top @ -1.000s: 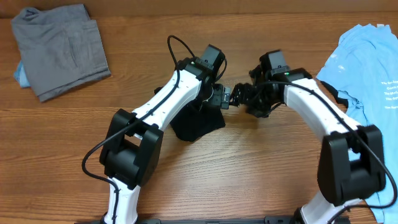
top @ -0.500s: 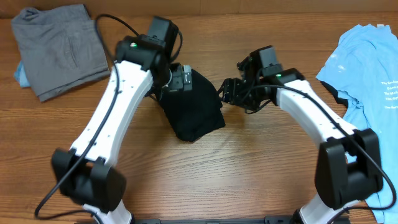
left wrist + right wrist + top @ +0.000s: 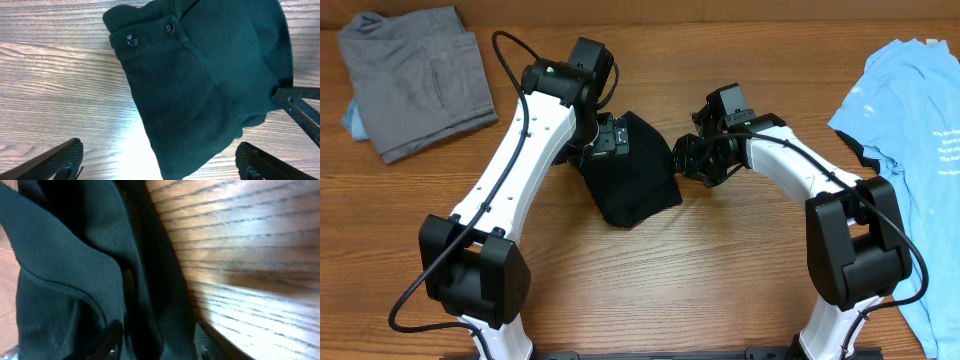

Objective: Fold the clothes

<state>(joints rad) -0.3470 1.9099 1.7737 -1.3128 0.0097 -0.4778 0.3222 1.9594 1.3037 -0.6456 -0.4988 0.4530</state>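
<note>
Our left gripper point(image 3: 157, 146) hung open over the black garment point(image 3: 638, 185), mid-frame. Our right gripper point(image 3: 686, 158) pinched its right edge.

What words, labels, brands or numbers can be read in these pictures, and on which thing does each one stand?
No text is clear enough to quote.
On the light blue T-shirt: several short lines of white print near the right edge, too small to read.
On the black garment: two plain buttons, no text visible.
On the grey garment: no text visible.
</note>
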